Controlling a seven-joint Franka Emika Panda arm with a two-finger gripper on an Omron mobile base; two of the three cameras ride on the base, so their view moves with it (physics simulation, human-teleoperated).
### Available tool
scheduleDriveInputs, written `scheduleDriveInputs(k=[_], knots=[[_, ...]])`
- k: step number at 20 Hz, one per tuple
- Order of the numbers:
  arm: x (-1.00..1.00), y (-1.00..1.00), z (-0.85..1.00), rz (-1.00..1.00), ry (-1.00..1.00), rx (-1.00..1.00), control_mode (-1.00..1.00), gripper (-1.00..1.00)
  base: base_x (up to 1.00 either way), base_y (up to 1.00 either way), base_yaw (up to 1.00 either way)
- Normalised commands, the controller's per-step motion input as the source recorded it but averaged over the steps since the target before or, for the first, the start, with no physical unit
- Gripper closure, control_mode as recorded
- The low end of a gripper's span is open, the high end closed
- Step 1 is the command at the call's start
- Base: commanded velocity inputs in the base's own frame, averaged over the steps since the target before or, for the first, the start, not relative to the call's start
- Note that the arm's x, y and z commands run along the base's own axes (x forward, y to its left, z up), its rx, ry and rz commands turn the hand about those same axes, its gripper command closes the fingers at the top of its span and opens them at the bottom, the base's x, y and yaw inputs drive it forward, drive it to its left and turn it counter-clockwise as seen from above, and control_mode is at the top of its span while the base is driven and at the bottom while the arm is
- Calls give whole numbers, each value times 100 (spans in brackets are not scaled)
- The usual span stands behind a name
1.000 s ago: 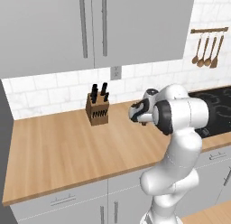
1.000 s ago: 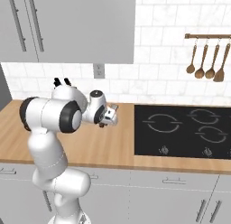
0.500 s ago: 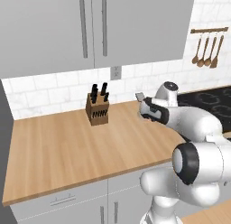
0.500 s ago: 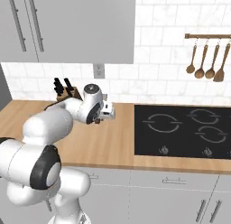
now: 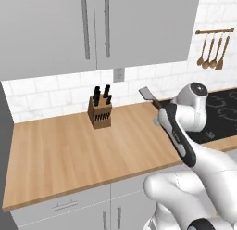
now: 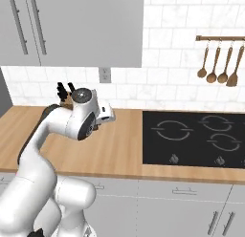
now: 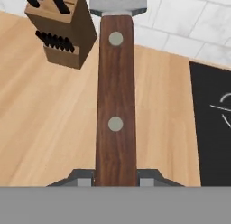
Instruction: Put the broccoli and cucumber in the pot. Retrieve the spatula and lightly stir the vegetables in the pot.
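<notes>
Hand view: spatula (image 7: pixel 115 96) runs straight up the frame, dark-brown handle w/ two pale rivets, light-grey blade at the top edge. Gripper (image 7: pixel 115 179) is closed onto the butt end of the handle; jaws stand only handle-width apart, grey tips pressed on either side. So the spatula is in hand, lifted clear of the wooden counter (image 7: pixel 40 128).

Landmark = knife block (image 5: pixel 99 114). In left base view the spatula's (image 5: pixel 149 95) blade sticks up in the air to the right of the block, roughly level w/ the knife handles, between block and cooktop (image 5: pixel 222 115). Gripper (image 5: pixel 159 112) sits just below the blade, mostly masked by the arm, so the grip itself isn't readable there. In hand view the block is up-left of the handle and looks well beyond it; the black hob edge lies to the right.

Progress, judged from these pics: retrieval of the spatula looks done. Pot, broccoli and cucumber aren't anywhere near the block, so I can't tell whether the veg is already in the pot. Stirring is def not started; the tool is over bare counter, not over any vessel.

Left to do, prob: carry spatula away from the block toward wherever the pot stands, lower the blade in, stir lightly. Wooden utensils (image 6: pixel 220 66) hang on the wall rail far right of the block; untouched.
</notes>
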Motion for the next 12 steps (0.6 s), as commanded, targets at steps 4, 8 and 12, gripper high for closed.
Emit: scheduleDriveInputs(k=[4, 8, 12], knots=[[-94, 0, 48, 18, -1, -16, -100, 100, 0, 0, 0], [-75, 0, 70, 15, 0, -11, -100, 100, 0, 0, 0], [-48, 0, 86, 14, 0, -7, -100, 100, 0, 0, 0]])
